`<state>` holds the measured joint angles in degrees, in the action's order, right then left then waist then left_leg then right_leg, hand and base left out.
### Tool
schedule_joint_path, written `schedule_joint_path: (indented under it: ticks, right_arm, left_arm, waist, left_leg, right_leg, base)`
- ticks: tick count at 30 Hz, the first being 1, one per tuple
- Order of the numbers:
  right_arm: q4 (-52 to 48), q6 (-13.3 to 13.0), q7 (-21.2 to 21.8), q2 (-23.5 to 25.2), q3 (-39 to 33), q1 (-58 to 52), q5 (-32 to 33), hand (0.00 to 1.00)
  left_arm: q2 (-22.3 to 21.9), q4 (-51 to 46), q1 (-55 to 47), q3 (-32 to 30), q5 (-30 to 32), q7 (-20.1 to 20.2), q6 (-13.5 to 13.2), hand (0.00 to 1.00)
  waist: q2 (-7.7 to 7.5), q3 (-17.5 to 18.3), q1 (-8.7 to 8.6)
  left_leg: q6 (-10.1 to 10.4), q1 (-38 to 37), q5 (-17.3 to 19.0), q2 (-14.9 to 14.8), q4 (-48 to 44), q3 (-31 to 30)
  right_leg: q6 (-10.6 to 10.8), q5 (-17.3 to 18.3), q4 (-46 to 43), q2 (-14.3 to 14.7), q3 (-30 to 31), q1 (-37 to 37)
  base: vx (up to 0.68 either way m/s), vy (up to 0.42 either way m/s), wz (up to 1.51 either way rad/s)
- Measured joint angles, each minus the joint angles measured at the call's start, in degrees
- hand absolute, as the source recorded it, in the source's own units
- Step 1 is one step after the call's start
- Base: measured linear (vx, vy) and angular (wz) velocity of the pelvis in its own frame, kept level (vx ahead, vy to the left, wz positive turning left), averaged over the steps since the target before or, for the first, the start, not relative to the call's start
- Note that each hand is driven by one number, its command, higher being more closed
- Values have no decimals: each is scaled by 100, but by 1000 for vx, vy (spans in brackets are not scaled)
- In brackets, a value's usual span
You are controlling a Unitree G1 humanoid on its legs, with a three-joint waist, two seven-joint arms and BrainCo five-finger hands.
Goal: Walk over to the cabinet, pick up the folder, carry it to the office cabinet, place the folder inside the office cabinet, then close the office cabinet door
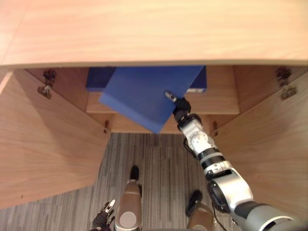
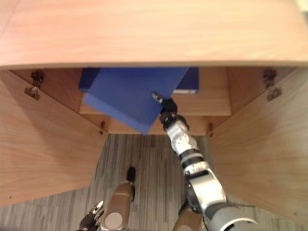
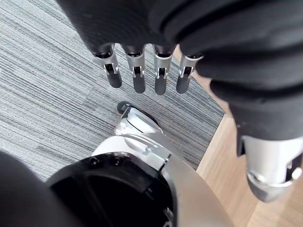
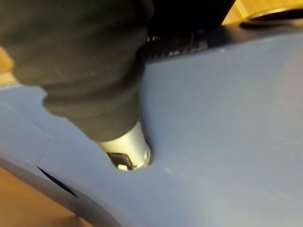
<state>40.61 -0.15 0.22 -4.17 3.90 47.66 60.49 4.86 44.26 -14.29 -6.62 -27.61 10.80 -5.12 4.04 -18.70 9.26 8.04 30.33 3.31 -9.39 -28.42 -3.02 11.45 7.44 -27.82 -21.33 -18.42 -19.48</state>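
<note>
Under the cabinet (image 1: pixel 144 29) top, between the open left door (image 1: pixel 43 144) and right door (image 1: pixel 269 144), the folder (image 1: pixel 144 94) is held tilted by the right hand (image 1: pixel 179 107), its far part over the shelf (image 1: pixel 216 103) and a darker blue item (image 1: pixel 98 79) lying there, its near corner past the shelf edge. The thumb (image 4: pixel 125 151) is pressed on the folder's face in a pinch; the other fingers are hidden beneath. Near left, the left hand (image 1: pixel 103 214) is hung over the floor (image 1: pixel 159 163), fingers (image 3: pixel 137 75) straight.
</note>
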Motion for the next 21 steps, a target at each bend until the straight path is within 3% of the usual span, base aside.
schedule_joint_path:
  ticks: [2, 6, 9, 11, 16, 19, 21]
  right_arm:
    - [-99, -186, -149, -3, -65, 363, 545, 100]
    - [-540, -429, -419, 34, -269, 740, 1010, 100]
    - [-866, -846, -662, 44, -534, 1050, 1313, 100]
    - [-1161, -1354, -952, 34, -832, 1262, 1503, 100]
    - [-1519, -2153, -1517, -109, -1494, 1760, 1746, 100]
    - [-1517, -2460, -1855, -120, -1664, 2010, 1944, 100]
    - [-1499, -2482, -1996, -120, -1746, 2145, 1951, 100]
  left_arm:
    - [-4, -143, 8, 55, -128, -37, 27, 0]
    - [-10, -315, 9, 149, -170, -48, 75, 0]
    - [-7, -435, 21, 231, -186, -110, 87, 0]
    - [-12, -430, 66, 269, -218, -199, 112, 0]
    - [-19, -388, 189, 344, -245, -427, 130, 0]
    - [-22, -296, 239, 360, -258, -542, 139, 0]
    - [-22, -280, 242, 373, -290, -583, 146, 0]
  waist:
    - [58, -181, 31]
    - [139, -376, 125]
    - [203, -573, 172]
    - [228, -615, 262]
    - [265, -740, 317]
    - [272, -746, 317]
    - [272, -746, 331]
  left_leg:
    - [7, 401, 213, 13, -491, -40]
    - [-61, 1020, 319, 50, -1038, -123]
    - [-71, 1388, 326, 121, -1280, -217]
    - [-67, 1725, 327, 142, -1461, -297]
    - [-15, 2364, 329, 330, -1789, -489]
    - [28, 2505, 296, 387, -1801, -553]
    - [32, 2520, 292, 389, -1798, -561]
  right_leg:
    - [0, 171, -465, -94, 105, -373]
    - [-6, 297, -994, -198, 212, -947]
    - [-19, 381, -1312, -289, 268, -1289]
    - [-19, 454, -1566, -325, 299, -1628]
    - [-11, 698, -2183, -553, 316, -2255]
    - [1, 724, -2268, -596, 313, -2407]
    - [0, 726, -2269, -595, 308, -2419]
  base:
    - [-207, 36, 5]
    - [-136, 8, 5]
    - [-99, -9, 12]
    - [-76, -19, 8]
    - [-58, -37, 22]
    - [3, -18, 9]
    - [0, 0, 0]
